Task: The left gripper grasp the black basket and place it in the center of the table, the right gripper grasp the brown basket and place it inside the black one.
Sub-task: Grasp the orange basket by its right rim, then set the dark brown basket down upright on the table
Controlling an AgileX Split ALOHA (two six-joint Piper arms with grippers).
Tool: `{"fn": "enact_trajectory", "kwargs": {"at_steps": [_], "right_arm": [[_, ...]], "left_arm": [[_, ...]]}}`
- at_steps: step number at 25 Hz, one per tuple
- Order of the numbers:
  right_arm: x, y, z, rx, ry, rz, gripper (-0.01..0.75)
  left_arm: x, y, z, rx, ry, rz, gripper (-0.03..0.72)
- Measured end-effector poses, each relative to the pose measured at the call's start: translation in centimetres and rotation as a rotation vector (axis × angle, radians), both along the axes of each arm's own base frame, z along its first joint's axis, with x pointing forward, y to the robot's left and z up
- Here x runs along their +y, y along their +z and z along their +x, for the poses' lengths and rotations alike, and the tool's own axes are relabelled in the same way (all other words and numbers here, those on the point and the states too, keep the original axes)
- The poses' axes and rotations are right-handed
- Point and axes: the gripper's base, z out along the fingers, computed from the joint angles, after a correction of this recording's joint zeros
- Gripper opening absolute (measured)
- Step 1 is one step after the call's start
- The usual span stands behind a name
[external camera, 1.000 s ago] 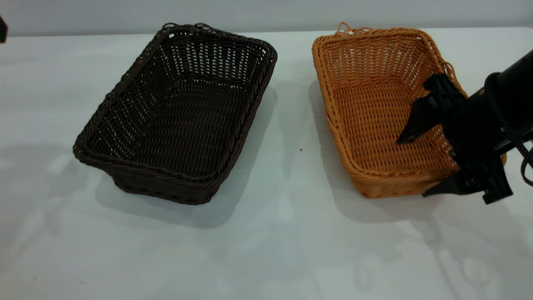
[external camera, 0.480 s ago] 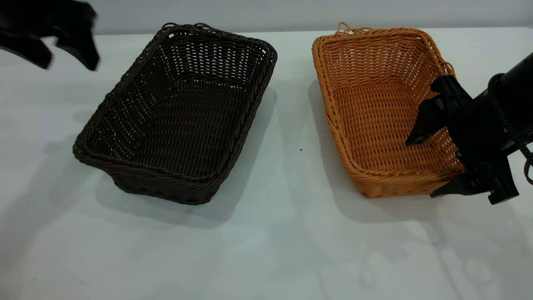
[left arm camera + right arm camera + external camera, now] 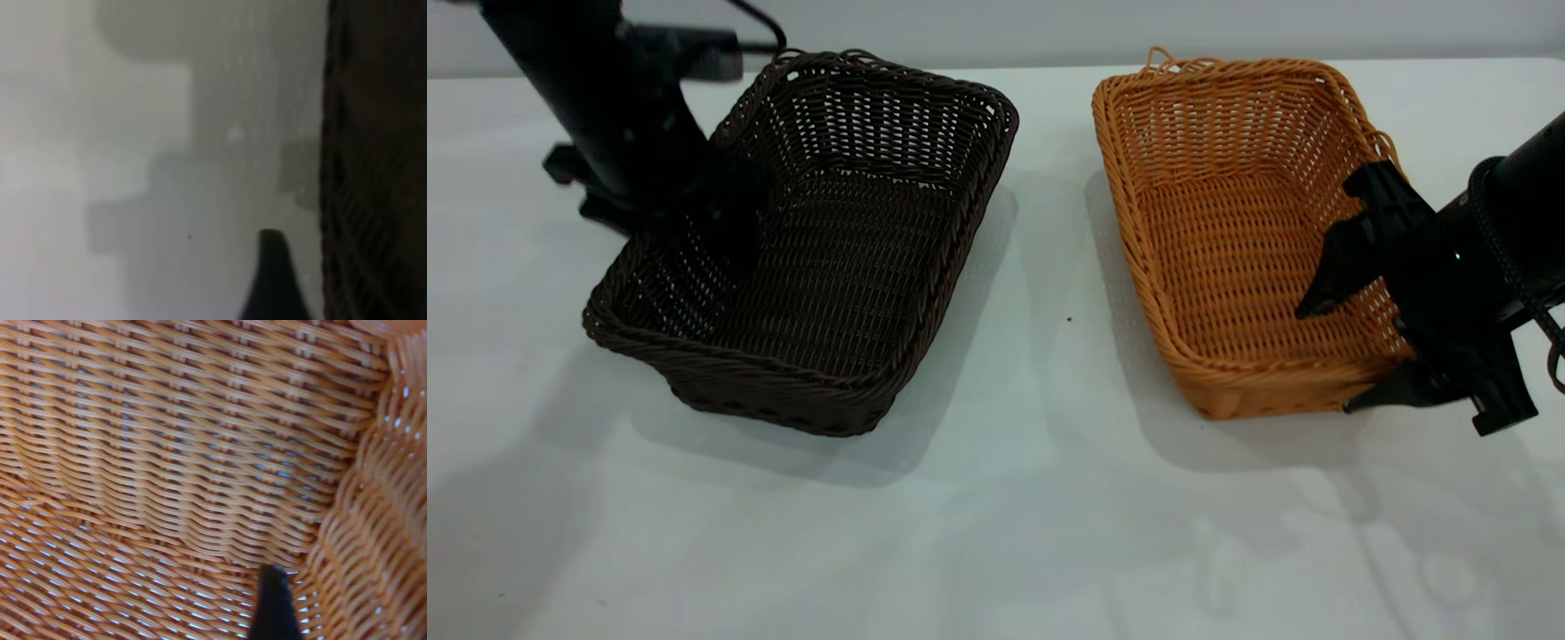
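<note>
Now both arms are at their baskets, and neither basket is lifted.

On the table (image 3: 1014, 498) the black basket (image 3: 818, 258) stands at the left and the brown basket (image 3: 1245, 240) at the right, well apart, each flat on the surface. The left gripper (image 3: 694, 213) is down at the black basket's left long wall, dark against the dark weave, so I cannot tell how far its fingers stand apart; the left wrist view shows one fingertip (image 3: 272, 280) just outside the wall. The right gripper (image 3: 1352, 347) is wide open over the near right corner of the brown basket, one finger (image 3: 1334, 276) inside, the other outside the wall, and it holds nothing yet.
</note>
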Motion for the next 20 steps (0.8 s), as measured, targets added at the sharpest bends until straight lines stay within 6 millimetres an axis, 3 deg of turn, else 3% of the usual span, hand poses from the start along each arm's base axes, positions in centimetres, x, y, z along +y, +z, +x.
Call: {"fn": "enact_trajectory", "kwargs": {"at_steps": [6,8,11,16,20], "right_arm": [[0.0,0.1,0.2,-0.018,0.031,-0.011,0.121],[-0.1,0.6,0.8,-0.043,0.023,-0.024,0.069],[0.2,2.2,2.5,-0.133,0.073,-0.031,0.064],[-0.6,6.6,7.1,-0.381,0.265,-0.129,0.064],[-1.6,9.7,10.2,-0.52,0.334,-0.084,0.064]], "left_arm": [[0.0,-0.5,-0.1,0.011,-0.006,0.004,0.094],[0.0,-0.5,0.0,-0.001,-0.026,0.004,0.081],[-0.1,-0.4,0.1,-0.017,-0.066,0.003,0.081],[-0.4,-0.2,0.4,-0.061,-0.227,0.027,0.081],[-1.5,-0.1,0.3,-0.091,-0.44,0.061,0.081]]}}
